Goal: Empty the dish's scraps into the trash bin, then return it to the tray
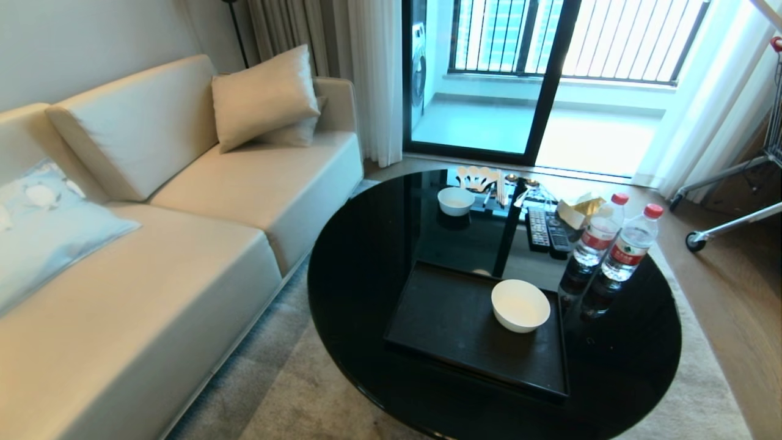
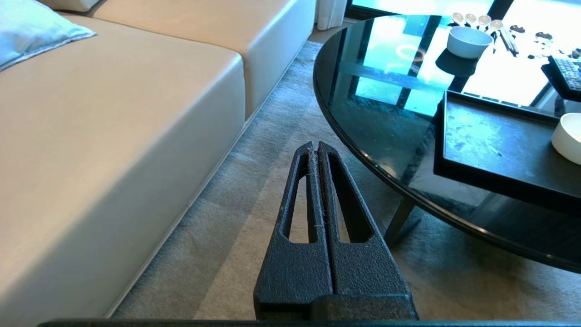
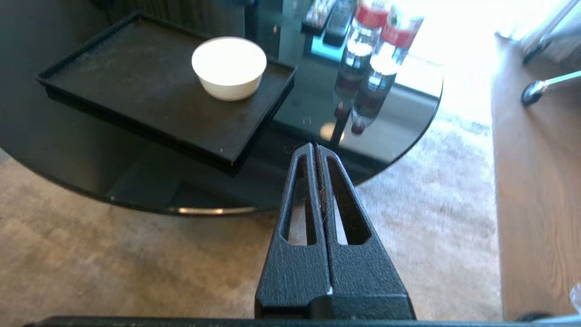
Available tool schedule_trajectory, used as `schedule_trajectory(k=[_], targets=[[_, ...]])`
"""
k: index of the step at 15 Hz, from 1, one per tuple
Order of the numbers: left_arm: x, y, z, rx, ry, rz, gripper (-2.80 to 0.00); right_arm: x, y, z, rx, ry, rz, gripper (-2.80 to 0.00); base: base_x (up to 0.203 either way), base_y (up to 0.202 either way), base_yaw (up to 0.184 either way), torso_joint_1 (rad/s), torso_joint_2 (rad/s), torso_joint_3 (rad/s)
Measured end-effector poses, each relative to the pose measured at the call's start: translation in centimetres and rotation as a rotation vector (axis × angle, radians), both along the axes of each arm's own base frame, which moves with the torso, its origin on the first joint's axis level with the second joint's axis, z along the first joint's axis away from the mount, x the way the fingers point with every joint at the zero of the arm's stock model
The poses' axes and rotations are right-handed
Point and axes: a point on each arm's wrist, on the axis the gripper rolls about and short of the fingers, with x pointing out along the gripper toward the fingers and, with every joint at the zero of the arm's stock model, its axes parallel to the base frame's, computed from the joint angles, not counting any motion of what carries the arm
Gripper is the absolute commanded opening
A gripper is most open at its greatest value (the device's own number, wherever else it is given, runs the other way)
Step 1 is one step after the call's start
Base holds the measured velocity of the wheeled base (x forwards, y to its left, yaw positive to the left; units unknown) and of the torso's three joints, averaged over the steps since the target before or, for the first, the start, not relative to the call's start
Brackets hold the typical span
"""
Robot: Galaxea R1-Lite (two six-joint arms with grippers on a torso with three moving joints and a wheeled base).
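Dish: the white round dish [image 1: 520, 304] stands upright on the tray, in the corner toward the two water bottles; from the head view it looks empty inside, though the glare on the white makes that hard to swear to.
Tray: the matte-black tray [image 1: 452, 324] lies flat on the round glossy black desk [image 1: 366, 256], on the robot's near half of it.
Right claw: the right claw [image 3: 315, 147] hangs off the desk's near edge, over the carpet, with its two fingers pressed together and nothing between them; the dish sits well apart from it, beyond the tray's near rim and to one side.
Left claw: the left claw [image 2: 315, 146] is parked low over the carpet between the sofa and the desk, fingers likewise pressed flat together and empty; the tray and dish lie across the desk edge from it.
In the way: between the right claw and the dish there is only the desk edge and the bare part of the tray.
Water bottles: two red-capped water bottles [image 1: 611, 244] stand upright side by side, just beside the tray's far right corner.
Other bowl: a smaller white bowl [image 1: 456, 200] stands at the far side of the desk, near a row of spoons [image 1: 479, 177].
Remotes: two remote controls [image 1: 547, 231] lie between the far bowl and the bottles.
Sofa: a cream sofa [image 1: 183, 244] with cushions runs along the robot's left.
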Motion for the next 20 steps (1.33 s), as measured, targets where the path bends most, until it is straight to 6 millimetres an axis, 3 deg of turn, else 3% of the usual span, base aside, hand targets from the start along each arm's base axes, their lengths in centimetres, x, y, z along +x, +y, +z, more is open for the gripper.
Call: schedule_trajectory(k=[6,20], targets=[[0.0,0.0,-0.02,0.0,0.001,0.0,-2.8,-0.81,0.0,-0.29,0.036,-0.094,0.004,-2.8,0.0,0.0,0.0,0.0,0.0,0.0],[0.0,0.0,-0.02,0.001,0.001,0.0,-2.8,-0.86,-0.01,-0.29,0.088,-0.101,-0.002,-2.8,0.0,0.0,0.0,0.0,0.0,0.0]])
